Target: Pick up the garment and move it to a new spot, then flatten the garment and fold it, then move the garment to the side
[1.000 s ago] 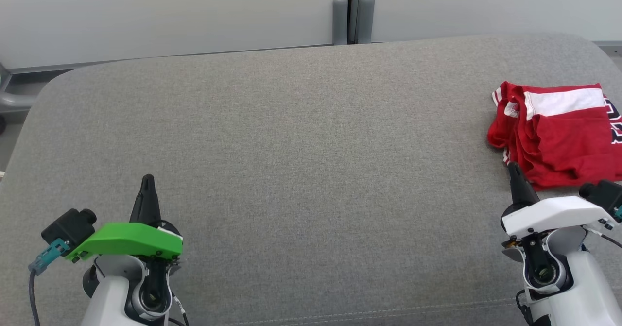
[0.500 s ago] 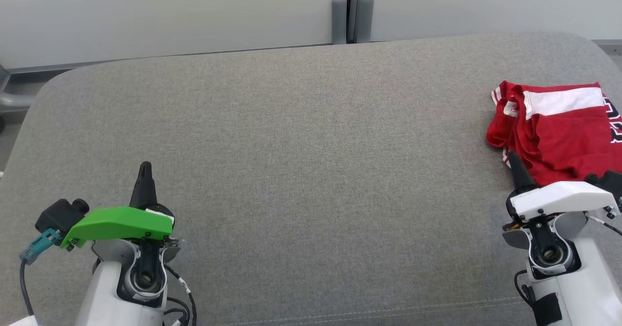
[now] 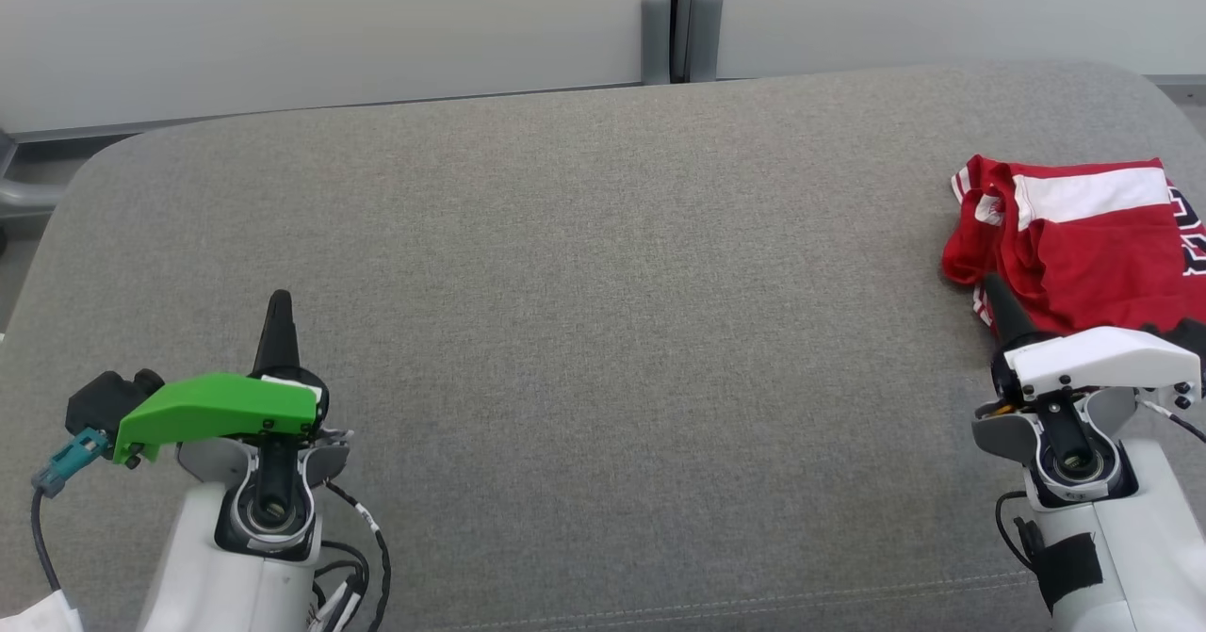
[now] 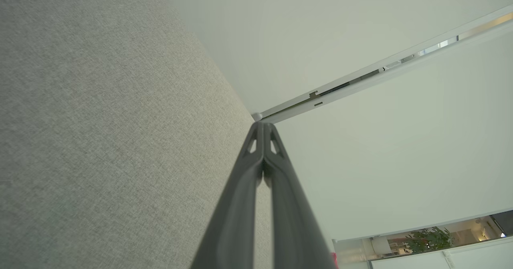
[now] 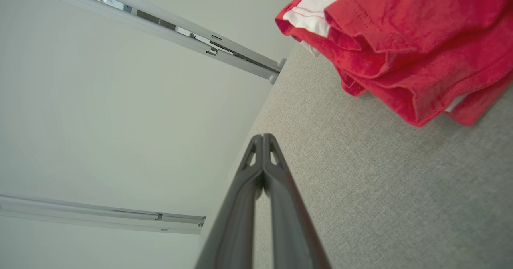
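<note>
The red garment (image 3: 1083,255), a jersey-like piece with a white band along its far edge and dark lettering at the picture's right border, lies in a loose, rumpled stack at the far right of the grey padded surface (image 3: 603,283). Its longer side seems to run left to right in the head view, though the frame cuts it off on the right, so its full extent cannot be told.

The right gripper (image 3: 991,288) is by far the nearer one. Its fingers are pressed together, hold nothing, and point up towards the garment's near left corner. In the head view the tips overlap that corner. In the right wrist view the garment (image 5: 400,40) sits ahead and off to one side of the closed tips (image 5: 262,138), with bare grey cloth between, so contact looks unlikely.

The left gripper (image 3: 279,307) is well apart from the garment, across the width of the surface, likewise closed and empty (image 4: 262,126).

The judgement: any pick-up falls to the right arm, which must first part its fingers, then reach forward and slightly rightward onto the bunched edge.
</note>
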{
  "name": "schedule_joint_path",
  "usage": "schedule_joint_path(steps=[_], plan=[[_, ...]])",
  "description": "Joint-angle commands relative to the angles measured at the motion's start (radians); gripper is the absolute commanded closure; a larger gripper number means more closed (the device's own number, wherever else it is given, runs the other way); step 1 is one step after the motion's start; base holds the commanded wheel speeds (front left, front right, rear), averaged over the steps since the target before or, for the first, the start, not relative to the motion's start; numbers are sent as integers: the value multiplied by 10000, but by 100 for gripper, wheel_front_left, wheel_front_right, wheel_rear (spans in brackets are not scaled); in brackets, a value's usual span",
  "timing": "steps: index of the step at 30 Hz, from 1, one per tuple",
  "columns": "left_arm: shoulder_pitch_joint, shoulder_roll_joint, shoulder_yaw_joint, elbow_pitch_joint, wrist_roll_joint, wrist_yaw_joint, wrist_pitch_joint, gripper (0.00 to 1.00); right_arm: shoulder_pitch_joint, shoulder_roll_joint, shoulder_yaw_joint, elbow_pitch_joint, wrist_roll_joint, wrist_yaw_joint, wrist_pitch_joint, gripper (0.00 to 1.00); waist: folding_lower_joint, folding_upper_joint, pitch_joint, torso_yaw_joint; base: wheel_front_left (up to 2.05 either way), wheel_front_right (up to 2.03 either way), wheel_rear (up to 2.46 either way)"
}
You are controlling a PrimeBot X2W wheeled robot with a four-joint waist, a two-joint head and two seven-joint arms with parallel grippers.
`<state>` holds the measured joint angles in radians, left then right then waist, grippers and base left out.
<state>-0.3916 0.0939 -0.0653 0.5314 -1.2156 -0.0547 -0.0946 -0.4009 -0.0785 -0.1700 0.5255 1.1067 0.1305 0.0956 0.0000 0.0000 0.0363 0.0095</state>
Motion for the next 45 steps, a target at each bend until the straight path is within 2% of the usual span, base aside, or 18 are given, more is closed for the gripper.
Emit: schedule_joint_path(steps=[1, 20, 45], plan=[[-371, -5, 92, 69, -319, -127, 50, 100, -340, -96, -49, 80, 323, 5, 71, 100, 0, 0, 2, -3, 0, 0, 0], [-1092, -203, 408, 771, -1967, -421, 330, 100, -1138, -203, -234, 979, 2192, 6, 501, 100, 0, 0, 23, -35, 0, 0, 0], [-1800, -383, 727, 1480, -3620, -710, 638, 100, -1918, -288, -419, 1879, 4048, 6, 937, 100, 0, 0, 48, -73, 0, 0, 0]])
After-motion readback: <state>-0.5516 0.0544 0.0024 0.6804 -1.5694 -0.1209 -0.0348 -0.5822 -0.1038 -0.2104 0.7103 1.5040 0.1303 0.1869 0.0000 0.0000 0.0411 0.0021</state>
